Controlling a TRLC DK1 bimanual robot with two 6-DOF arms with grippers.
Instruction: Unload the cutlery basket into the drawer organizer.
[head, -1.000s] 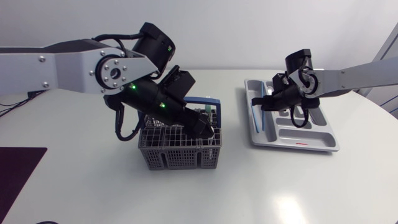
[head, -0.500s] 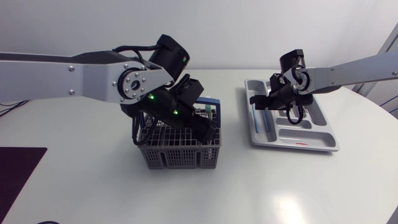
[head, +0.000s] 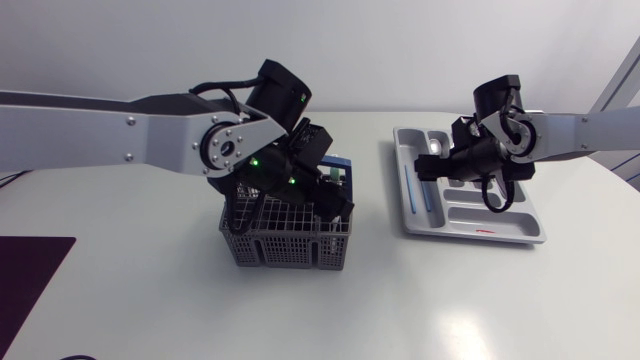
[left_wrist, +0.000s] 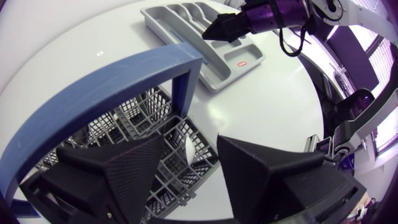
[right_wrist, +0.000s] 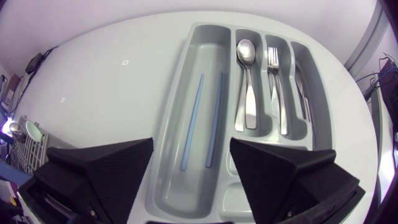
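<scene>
Left gripper (head: 337, 206) sits low over the grey cutlery basket (head: 288, 246), beside its blue handle (left_wrist: 124, 78). Its fingers (left_wrist: 134, 171) are spread wide, gripping nothing; a pale utensil tip (left_wrist: 193, 148) stands in a basket cell under the gap, kind not determinable. Right gripper (right_wrist: 191, 148) hangs over the grey drawer organizer (right_wrist: 176, 102), also spread wide and empty. The organizer's long compartment holds two blue sticks (right_wrist: 194, 106). The narrower compartments hold a spoon (right_wrist: 247, 74), a fork (right_wrist: 277, 87) and a knife (right_wrist: 301, 93).
</scene>
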